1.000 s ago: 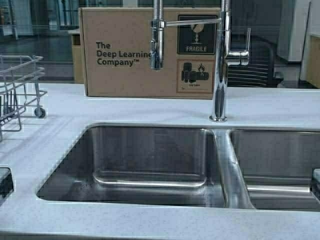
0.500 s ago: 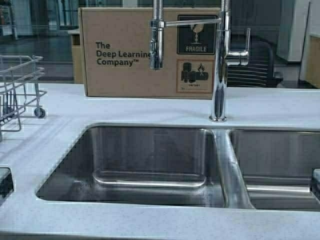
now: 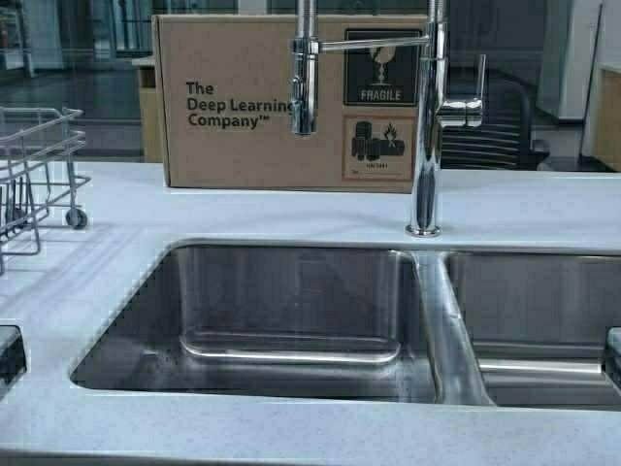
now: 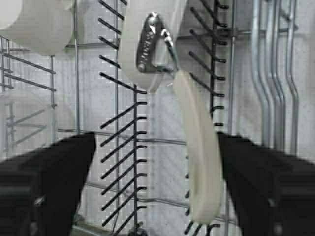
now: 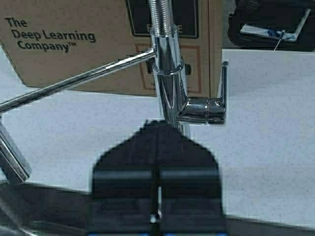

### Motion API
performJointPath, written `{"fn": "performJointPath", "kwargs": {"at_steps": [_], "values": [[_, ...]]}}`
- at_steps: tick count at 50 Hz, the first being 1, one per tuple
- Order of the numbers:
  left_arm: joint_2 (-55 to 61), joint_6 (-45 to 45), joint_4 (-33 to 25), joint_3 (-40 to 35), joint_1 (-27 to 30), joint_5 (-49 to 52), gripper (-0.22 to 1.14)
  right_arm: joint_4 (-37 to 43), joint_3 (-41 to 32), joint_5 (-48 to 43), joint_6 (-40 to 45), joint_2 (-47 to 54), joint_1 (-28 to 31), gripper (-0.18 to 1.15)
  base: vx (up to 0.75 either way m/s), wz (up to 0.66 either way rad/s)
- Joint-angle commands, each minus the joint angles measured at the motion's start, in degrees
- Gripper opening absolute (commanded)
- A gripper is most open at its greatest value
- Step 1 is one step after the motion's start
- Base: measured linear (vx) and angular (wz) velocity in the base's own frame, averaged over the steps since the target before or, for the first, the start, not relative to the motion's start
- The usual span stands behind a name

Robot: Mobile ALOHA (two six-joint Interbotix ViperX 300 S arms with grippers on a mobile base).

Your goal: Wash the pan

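With your left gripper (image 4: 155,147) spread wide around the pan (image 4: 197,147) handle in the rack (image 4: 123,123), centre it before clamping, while your right gripper (image 5: 156,196) waits pinched together facing the faucet (image 5: 167,73).

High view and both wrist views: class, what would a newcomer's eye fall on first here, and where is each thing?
The big cardboard box printed "The Deep Learning Company" stands at the back of the counter, behind the tall chrome tap over the empty steel sink. In the left wrist view, the cream pan stands on edge in the wire dish rack, between the left gripper's open fingers. The right gripper, shut, faces the tap.
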Motion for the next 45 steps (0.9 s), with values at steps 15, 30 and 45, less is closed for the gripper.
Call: {"fn": "performJointPath", "kwargs": {"at_steps": [15,30,45], "values": [[-9.1,0.1,-1.0,-3.6,0.2,0.6,1.02,0.0,-1.4,-0.4,-0.1,-0.3,0.1,0.05,0.00,0.00],[-13.1,0.0,-1.5,-2.9,-0.2,0.5,1.02,0.0,-1.5,-0.4,-0.1,0.6,0.1,0.05,0.00,0.00],[-13.0,0.1,-1.8,-2.5,-0.3,0.4,1.02,0.0,-1.4,-0.4,-0.1,0.6,0.1,0.05,0.00,0.00]]}}
